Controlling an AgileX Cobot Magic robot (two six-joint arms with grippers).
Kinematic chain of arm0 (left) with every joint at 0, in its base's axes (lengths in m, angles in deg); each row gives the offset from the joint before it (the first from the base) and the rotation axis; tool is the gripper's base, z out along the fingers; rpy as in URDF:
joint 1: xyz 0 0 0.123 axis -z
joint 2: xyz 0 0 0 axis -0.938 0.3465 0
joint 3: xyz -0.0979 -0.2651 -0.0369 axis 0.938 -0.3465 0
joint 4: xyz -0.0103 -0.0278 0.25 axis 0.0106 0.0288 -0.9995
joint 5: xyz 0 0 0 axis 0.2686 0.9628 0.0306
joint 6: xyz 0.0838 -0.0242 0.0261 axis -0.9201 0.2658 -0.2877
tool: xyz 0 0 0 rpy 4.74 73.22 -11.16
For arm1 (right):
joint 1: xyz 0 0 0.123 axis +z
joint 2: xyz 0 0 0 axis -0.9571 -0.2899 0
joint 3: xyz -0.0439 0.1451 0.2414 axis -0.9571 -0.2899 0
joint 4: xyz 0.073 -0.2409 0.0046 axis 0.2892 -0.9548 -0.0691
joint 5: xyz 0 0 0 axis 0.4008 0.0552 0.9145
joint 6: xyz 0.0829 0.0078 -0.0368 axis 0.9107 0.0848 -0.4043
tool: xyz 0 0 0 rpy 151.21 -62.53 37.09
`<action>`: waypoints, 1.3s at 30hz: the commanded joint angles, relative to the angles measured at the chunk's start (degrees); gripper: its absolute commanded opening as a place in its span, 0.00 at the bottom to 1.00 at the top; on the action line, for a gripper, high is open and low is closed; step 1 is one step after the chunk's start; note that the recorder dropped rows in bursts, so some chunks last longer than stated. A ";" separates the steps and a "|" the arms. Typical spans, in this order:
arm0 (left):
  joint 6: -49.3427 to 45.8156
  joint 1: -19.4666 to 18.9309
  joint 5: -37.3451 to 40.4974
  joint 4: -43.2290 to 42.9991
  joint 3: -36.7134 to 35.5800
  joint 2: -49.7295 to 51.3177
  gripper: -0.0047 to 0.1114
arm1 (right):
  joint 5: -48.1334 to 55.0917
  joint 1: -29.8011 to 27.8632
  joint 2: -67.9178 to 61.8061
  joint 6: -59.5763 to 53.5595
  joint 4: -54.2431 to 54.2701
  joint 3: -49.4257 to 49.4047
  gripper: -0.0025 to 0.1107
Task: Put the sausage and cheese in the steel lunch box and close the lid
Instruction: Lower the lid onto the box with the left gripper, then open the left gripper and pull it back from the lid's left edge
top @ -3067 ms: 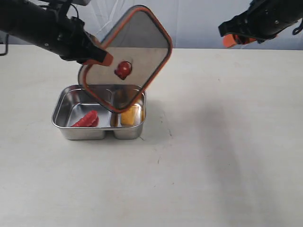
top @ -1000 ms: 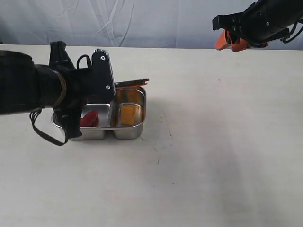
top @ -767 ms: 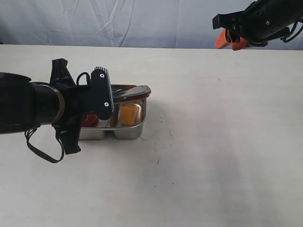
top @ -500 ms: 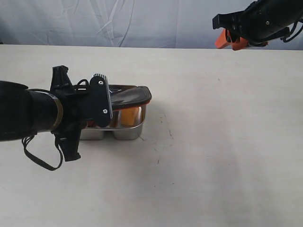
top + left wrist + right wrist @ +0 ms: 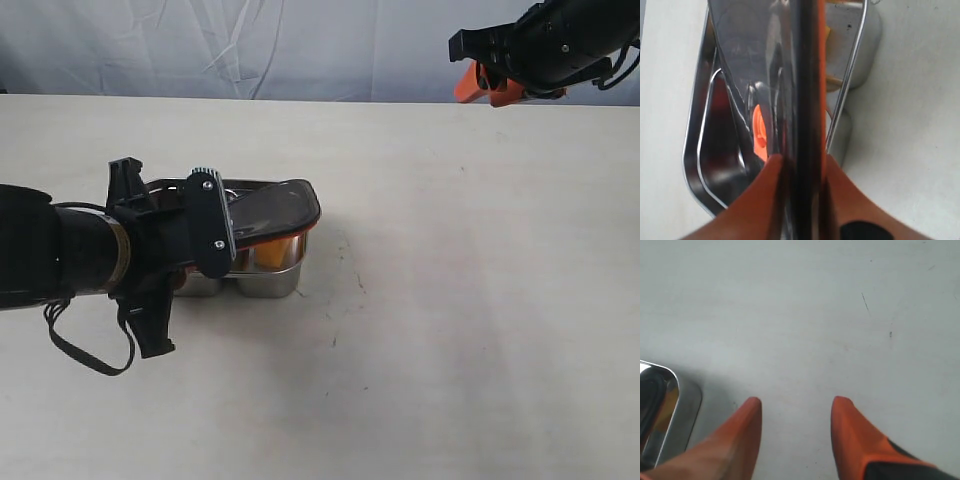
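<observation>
The steel lunch box (image 5: pixel 268 276) stands left of centre on the table, mostly behind my left arm. The dark lid (image 5: pixel 276 208) lies low over it, slightly tilted, its right end just above the box's rim. My left gripper (image 5: pixel 801 157) is shut on the lid (image 5: pixel 805 75), one orange finger on each face of its edge. The lid's orange valve tab (image 5: pixel 758 132) shows through it, above the box's rim (image 5: pixel 694 150). A yellow-orange sliver of the cheese (image 5: pixel 284 238) shows under the lid. The sausage is hidden. My right gripper (image 5: pixel 487 85) hangs open at the far right, high above the table.
The right wrist view has bare table between the open fingertips of my right gripper (image 5: pixel 796 402) and a corner of the steel lunch box (image 5: pixel 685 400). A pale backdrop runs along the table's far edge (image 5: pixel 330 100).
The lid has come down from steeply tilted to nearly flat over the box, covering the sausage and cheese. My left arm has sunk and drawn nearer. The right arm has moved only slightly.
</observation>
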State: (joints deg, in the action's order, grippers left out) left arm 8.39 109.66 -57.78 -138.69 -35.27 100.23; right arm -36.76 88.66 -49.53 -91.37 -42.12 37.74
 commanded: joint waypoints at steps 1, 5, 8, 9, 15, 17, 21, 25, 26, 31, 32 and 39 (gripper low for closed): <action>0.04 0.25 -1.10 3.84 -1.56 0.65 0.04 | 1.39 -0.18 0.10 -0.17 0.20 0.28 0.40; 0.04 0.25 0.59 4.32 -1.56 0.65 0.04 | 1.95 -0.18 0.10 -0.39 0.20 0.28 0.40; -0.24 0.25 1.34 4.32 -1.56 0.65 0.16 | 1.73 -0.18 0.10 -0.56 0.20 0.28 0.40; -0.24 0.25 1.34 4.32 -1.56 0.65 0.23 | 1.73 -0.18 0.10 -0.56 0.20 0.28 0.40; -0.24 0.25 2.45 4.62 -1.56 0.65 0.51 | 0.88 -0.18 0.10 -1.37 0.20 0.28 0.40; -0.24 0.25 3.45 4.62 -1.44 0.65 0.51 | 0.52 -0.18 0.10 -1.41 0.20 0.28 0.40; -0.24 0.25 5.67 4.71 -1.34 0.65 0.51 | 0.51 -0.18 0.10 -1.52 0.20 0.28 0.40; -0.24 0.14 6.70 3.81 -1.34 0.65 0.51 | 0.51 -0.18 0.10 -1.64 0.20 0.28 0.40; -0.24 0.14 6.82 3.80 -1.25 0.65 0.51 | 0.51 -0.18 0.10 -1.64 0.20 0.28 0.40; -0.24 0.14 6.71 3.40 -1.25 0.65 0.51 | 0.84 -0.18 0.10 -1.64 0.20 0.28 0.40; -0.24 0.14 6.71 2.74 -1.25 0.65 0.51 | 0.96 -0.18 0.10 -1.64 0.20 0.28 0.40; 1.71 -1.80 6.70 -0.09 0.10 0.65 0.51 | 2.01 -0.18 0.10 -1.64 0.47 0.28 0.40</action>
State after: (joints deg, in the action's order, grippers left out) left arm 9.03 108.84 -51.30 -138.08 -36.14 100.91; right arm -35.14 88.66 -49.53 -92.62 -42.00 37.74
